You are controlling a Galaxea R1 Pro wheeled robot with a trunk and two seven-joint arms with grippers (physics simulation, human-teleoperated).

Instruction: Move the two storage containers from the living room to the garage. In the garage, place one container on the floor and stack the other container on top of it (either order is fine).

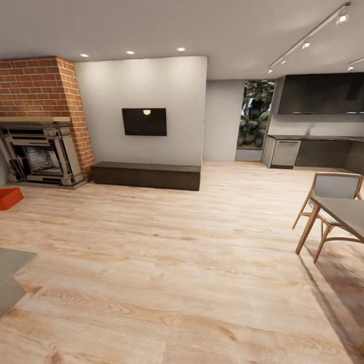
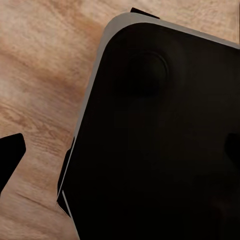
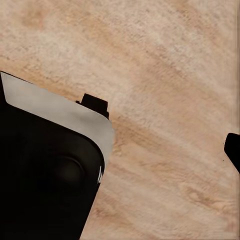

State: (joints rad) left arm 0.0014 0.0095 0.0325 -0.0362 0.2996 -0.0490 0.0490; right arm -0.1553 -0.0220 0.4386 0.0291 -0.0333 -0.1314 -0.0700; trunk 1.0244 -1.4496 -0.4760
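One red-orange storage container (image 1: 9,197) sits on the living room's light wood-plank floor (image 1: 167,263) at the far left, cut off by the picture's edge, just in front of the stone fireplace (image 1: 41,154). It is a few metres from me. My left gripper (image 2: 120,150) hangs over my own black base (image 2: 165,140), with one dark fingertip (image 2: 11,152) at the picture's edge. My right gripper (image 3: 120,150) hangs over bare planks, one fingertip (image 3: 233,150) far out at the side. Both stand open and hold nothing. The garage is out of view.
A low dark bench (image 1: 145,175) runs under a wall TV (image 1: 144,122). A wooden table (image 1: 344,215) and chair (image 1: 331,194) stand at the right, with a kitchen counter (image 1: 313,150) behind. Something grey (image 1: 11,278) lies at the lower left. Wide open planks stretch ahead.
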